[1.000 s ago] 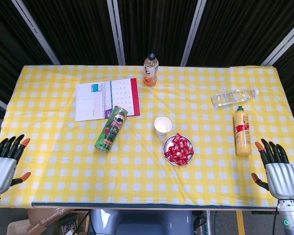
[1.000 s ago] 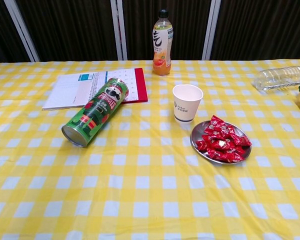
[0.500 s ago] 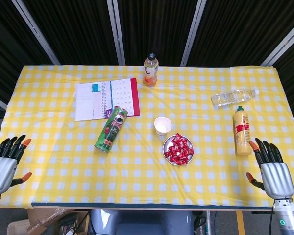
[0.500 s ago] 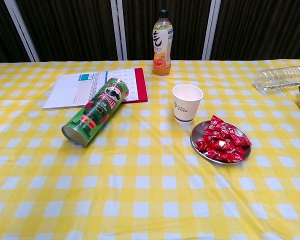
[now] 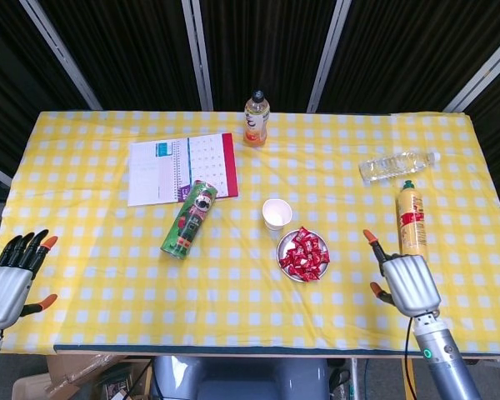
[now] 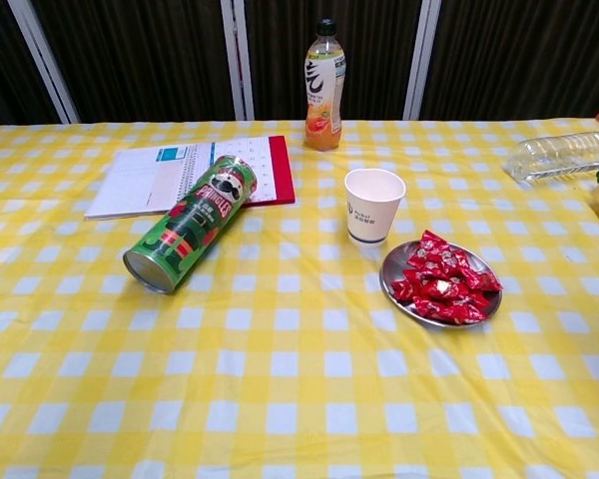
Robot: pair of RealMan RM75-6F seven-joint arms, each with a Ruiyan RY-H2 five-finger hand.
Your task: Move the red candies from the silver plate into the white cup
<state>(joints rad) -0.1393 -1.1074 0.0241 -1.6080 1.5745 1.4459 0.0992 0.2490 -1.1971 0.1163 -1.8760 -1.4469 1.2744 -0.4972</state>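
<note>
Red wrapped candies (image 5: 303, 254) heap on a round silver plate (image 5: 282, 248), just near-right of the upright white paper cup (image 5: 276, 213); right hand (image 5: 408, 282), empty, fingers loosely apart, nears; left hand (image 5: 7, 281) rests spread, empty.

Head view looks steeply down over the whole table (image 5: 83, 287); chest view sits low (perhaps near its edge), sharing the middle.

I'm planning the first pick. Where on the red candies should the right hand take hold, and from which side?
Probably from above, pinching one wrapper at the top of the red candies. They lie heaped on the shallow silver plate, so a sideways approach meets its rim. Come in from the right hand's own side, since the white cup stands close on the far left.
</note>
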